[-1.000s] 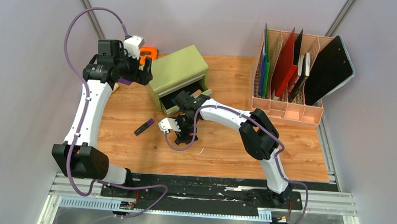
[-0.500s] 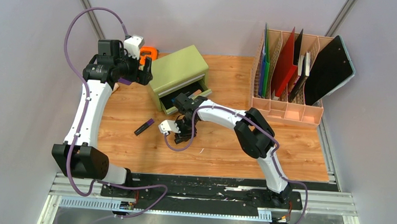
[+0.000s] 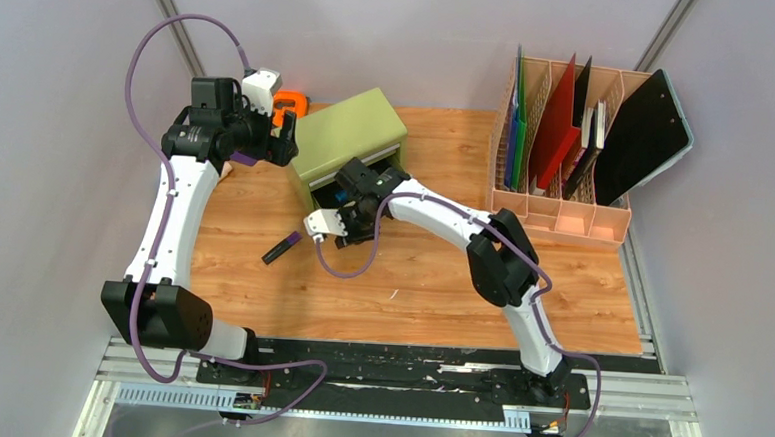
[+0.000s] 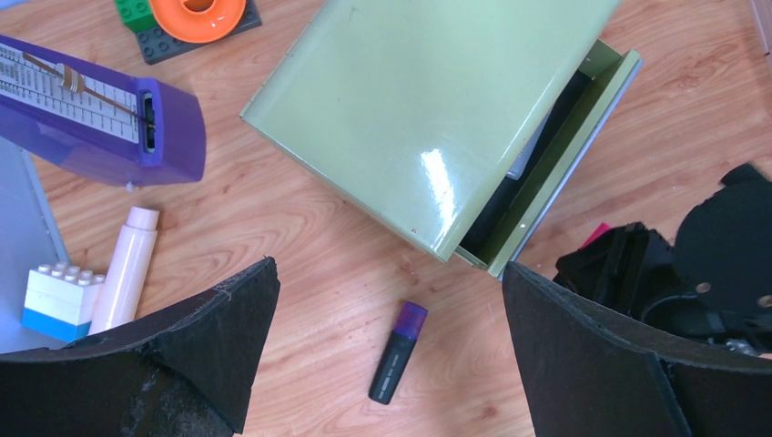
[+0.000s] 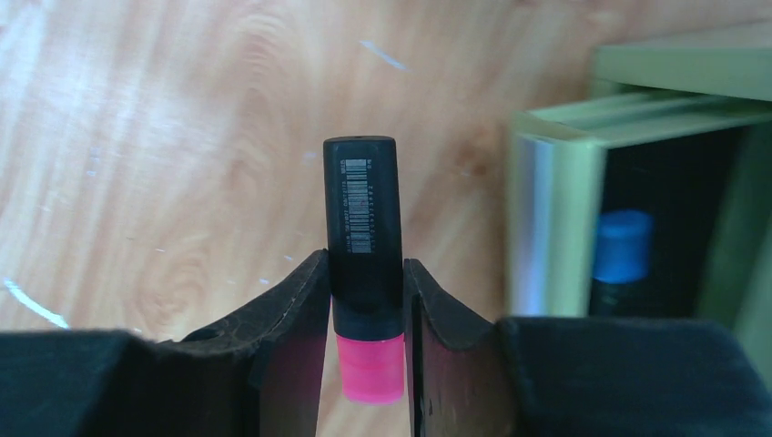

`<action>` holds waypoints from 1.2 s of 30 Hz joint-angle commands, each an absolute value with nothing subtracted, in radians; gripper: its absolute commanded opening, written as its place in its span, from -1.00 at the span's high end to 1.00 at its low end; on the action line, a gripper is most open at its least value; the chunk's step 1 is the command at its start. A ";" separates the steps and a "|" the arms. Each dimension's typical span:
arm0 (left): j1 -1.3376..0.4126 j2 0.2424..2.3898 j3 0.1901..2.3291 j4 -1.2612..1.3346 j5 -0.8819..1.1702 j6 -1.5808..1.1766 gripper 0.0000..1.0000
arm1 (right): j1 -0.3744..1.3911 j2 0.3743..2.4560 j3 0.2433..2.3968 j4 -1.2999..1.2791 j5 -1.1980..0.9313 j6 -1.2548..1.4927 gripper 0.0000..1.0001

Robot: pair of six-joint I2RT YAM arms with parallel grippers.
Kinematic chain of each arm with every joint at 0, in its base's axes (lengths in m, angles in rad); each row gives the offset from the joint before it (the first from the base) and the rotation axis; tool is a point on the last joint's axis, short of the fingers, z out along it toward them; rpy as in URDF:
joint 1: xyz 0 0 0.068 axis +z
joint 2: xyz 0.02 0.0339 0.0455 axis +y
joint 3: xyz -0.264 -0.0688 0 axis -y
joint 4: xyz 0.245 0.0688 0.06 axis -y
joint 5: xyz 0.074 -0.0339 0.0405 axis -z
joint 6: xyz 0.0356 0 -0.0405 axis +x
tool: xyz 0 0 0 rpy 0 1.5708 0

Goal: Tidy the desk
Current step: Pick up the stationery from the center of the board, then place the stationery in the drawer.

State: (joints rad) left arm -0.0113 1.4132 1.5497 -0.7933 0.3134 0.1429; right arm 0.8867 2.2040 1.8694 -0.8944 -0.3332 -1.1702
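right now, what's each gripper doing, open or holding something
left gripper: open, holding nothing
right gripper: fingers closed on the pink-capped black highlighter

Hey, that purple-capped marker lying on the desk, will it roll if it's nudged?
Likely stiff and light: the marker is a short plastic barrel. Lying on its side on the smooth desk, a sideways nudge may roll or skid it.
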 commanded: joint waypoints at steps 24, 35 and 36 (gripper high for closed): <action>-0.003 1.391 1.561 -0.763 0.326 0.150 -1.00 | 0.782 2.281 2.150 -0.781 -0.220 -1.229 -0.20; -0.003 1.389 1.570 -0.764 0.312 0.148 -1.00 | 0.798 2.193 2.098 -0.770 -0.309 -1.163 -0.51; 0.019 1.388 1.571 -0.764 0.305 0.144 -1.00 | 0.804 2.180 2.086 -0.770 -0.326 -1.156 -0.50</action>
